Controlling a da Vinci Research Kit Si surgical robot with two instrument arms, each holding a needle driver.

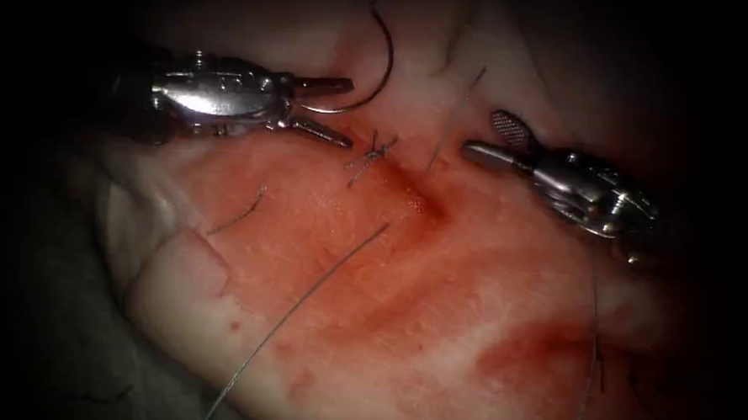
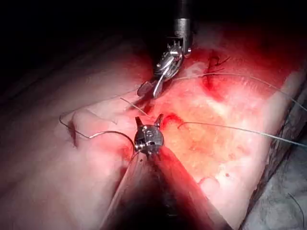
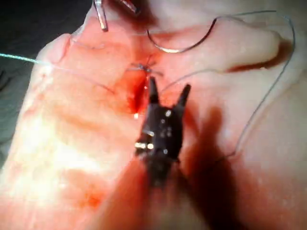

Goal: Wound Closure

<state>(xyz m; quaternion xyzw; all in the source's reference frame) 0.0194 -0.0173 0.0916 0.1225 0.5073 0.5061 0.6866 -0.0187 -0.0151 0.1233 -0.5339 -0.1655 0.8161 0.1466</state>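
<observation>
The tissue [image 1: 436,322] has a red-stained cut [image 1: 416,199] with a tied knot [image 1: 375,154] at its far end. The curved needle [image 1: 387,63] lies loose on the tissue just beyond the knot, left of the cut and not driven in. One end of it rests beside the parted jaws of my left tool [image 1: 349,115], which holds nothing. Right of the cut, my right tool [image 1: 481,133] hovers open and empty. The needle [image 3: 177,48] arcs past the knot [image 3: 144,68] ahead of my right tool [image 3: 169,85]. Beside my left tool [image 2: 149,118] curves the needle [image 2: 108,132].
A long thread [image 1: 303,299] runs across the near tissue to its front edge. A short cut piece [image 1: 241,216] lies at the left. Another strand [image 1: 454,112] rises between the tools. One more thread [image 1: 592,354] hangs at the right. Red fluid [image 1: 536,348] stains the surface.
</observation>
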